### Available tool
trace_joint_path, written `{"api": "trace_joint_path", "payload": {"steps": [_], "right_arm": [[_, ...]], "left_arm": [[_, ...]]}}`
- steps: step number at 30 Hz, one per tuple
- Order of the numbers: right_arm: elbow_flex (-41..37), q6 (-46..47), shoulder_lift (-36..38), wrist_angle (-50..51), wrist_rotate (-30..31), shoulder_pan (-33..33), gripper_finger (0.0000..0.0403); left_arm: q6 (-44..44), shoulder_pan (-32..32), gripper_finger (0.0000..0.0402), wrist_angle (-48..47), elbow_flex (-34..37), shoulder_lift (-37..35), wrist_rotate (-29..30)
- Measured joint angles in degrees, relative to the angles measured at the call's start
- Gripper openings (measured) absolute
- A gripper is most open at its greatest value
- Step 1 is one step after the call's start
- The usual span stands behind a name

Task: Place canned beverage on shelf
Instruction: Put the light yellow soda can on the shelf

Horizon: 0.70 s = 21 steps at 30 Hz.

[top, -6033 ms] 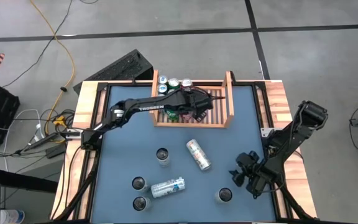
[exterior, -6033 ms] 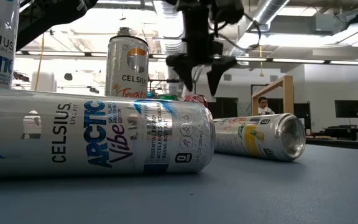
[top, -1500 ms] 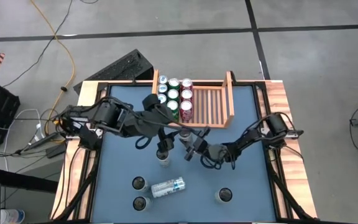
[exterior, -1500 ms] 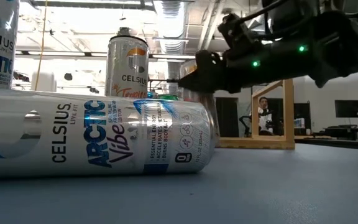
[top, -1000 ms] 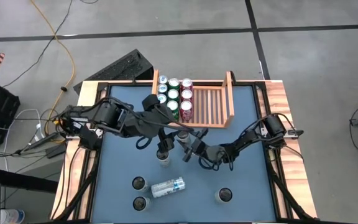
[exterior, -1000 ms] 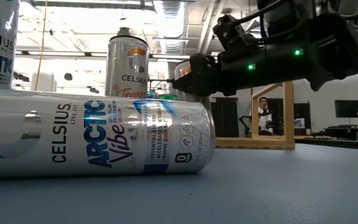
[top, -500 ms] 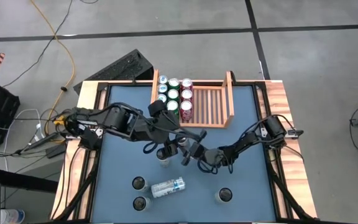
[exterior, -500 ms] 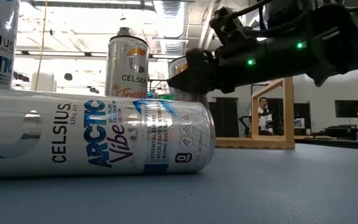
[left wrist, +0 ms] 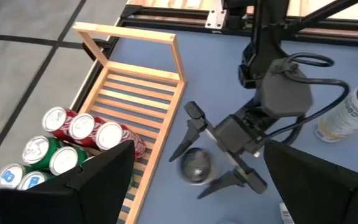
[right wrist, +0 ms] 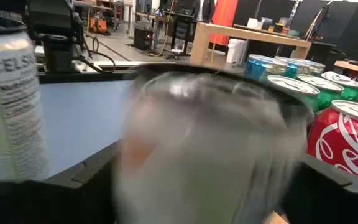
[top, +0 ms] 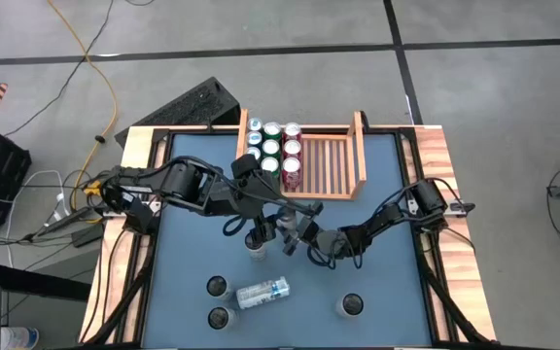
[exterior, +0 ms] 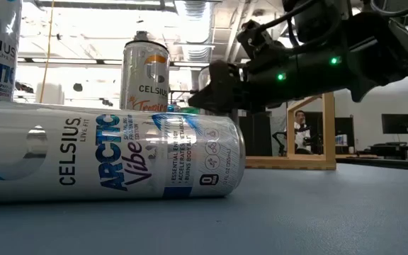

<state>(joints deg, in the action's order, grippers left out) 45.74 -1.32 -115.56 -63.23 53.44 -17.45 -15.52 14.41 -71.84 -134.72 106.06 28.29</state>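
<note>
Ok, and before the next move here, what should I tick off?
1. Can upright between the right gripper's fingers: ok.
2. Right gripper open, can not clamped: ok.
3. Left gripper open and empty: ok.
4. Bare slats free on the shelf beside the stocked cans: ok.
5. Room between the two grippers: ok, the left is held well above the right.
6. Left gripper clear of the other upright can: ok.

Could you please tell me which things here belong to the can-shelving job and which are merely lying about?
Job: wooden shelf; shelved cans; upright can nearest the shelf; toppled Celsius can; other upright cans on the table.
Lying about: black object on the floor; yellow cable.
</note>
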Motion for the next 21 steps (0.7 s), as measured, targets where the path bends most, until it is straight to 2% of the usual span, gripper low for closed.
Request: {"api": "trace_joint_path", "payload": {"steps": [7,13,15,18,21], "right_arm": [[0.0,-2.2,2.8,0.5,1.0,-3.0,0.0392],[0.0,-3.3,11.2,10.5,5.3,-8.1,0.039],[0.0,-3.2,14.7,14.5,7.1,-10.4,0.0389],[0.0,-3.2,20.8,20.0,12.1,-14.8,0.0389],[0.0,-4.1,27.5,25.8,22.5,-20.1,0.0389]], "left_arm": [[2.9,-0.2,0.0343,-3.3,0.0,0.0,-1.6],[8.7,-1.3,0.0343,-3.3,0.0,0.0,-3.2],[11.5,-1.6,0.0343,-2.5,0.0,0.0,-5.3],[16.1,-2.8,0.0343,1.5,0.0,0.0,-11.7],[19.8,-4.8,0.0343,2.2,0.0,0.0,-16.7]]}}
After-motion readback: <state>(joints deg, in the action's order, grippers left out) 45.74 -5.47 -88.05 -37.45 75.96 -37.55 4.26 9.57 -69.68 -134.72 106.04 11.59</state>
